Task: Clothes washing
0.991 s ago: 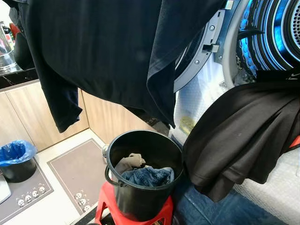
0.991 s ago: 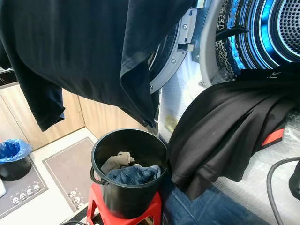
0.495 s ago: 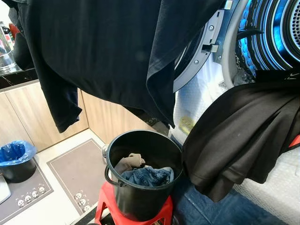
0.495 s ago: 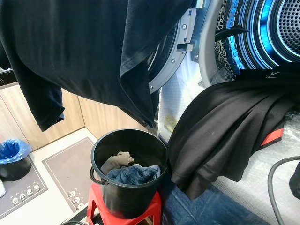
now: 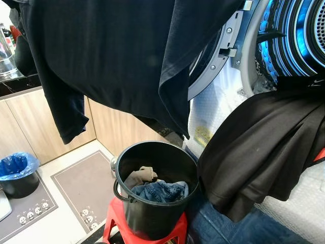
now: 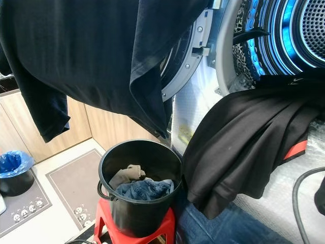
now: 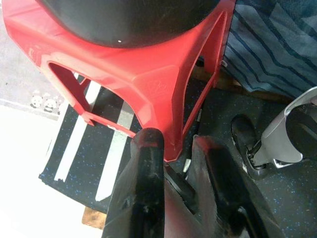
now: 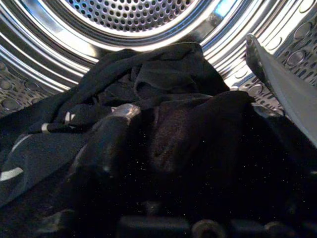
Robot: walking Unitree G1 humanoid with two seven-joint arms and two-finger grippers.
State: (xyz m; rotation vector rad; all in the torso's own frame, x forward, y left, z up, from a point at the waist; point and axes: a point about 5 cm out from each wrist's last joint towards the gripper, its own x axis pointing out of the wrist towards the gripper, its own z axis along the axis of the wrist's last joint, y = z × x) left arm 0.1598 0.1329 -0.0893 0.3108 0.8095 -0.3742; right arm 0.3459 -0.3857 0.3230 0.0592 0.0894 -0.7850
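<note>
A large black garment (image 5: 127,56) is seen hanging across the upper part of the head views, in front of the open washing machine door (image 5: 218,56), while a second black garment (image 5: 264,147) is draped out of the drum opening and down over the machine's front. Below them a black bucket (image 5: 152,213) is set on a red stool (image 5: 114,223), with denim (image 5: 162,192) and a beige piece of cloth (image 5: 142,175) lying inside it; a blue-lined bin (image 5: 18,173) is placed well apart on the floor mat beside the wooden cabinets. The blue-lit drum (image 6: 284,35) is shown from outside in the head views, whereas its perforated steel back wall (image 8: 129,10) and a heap of dark clothing (image 8: 168,84) resting on the drum's bottom are revealed by the right wrist view. There the right gripper (image 8: 148,144) is found inside the drum, its fingers wrapped in black cloth; whether they are clamped on it cannot be told, as the tips are hidden. The top edge and legs of the red stool (image 7: 148,84) and the bucket's base are shown by the left wrist view, where the left gripper (image 7: 173,144) is held low near the floor with its fingers a little apart and nothing between them; a striped blue fabric (image 7: 277,44) is seen beside the stool.
</note>
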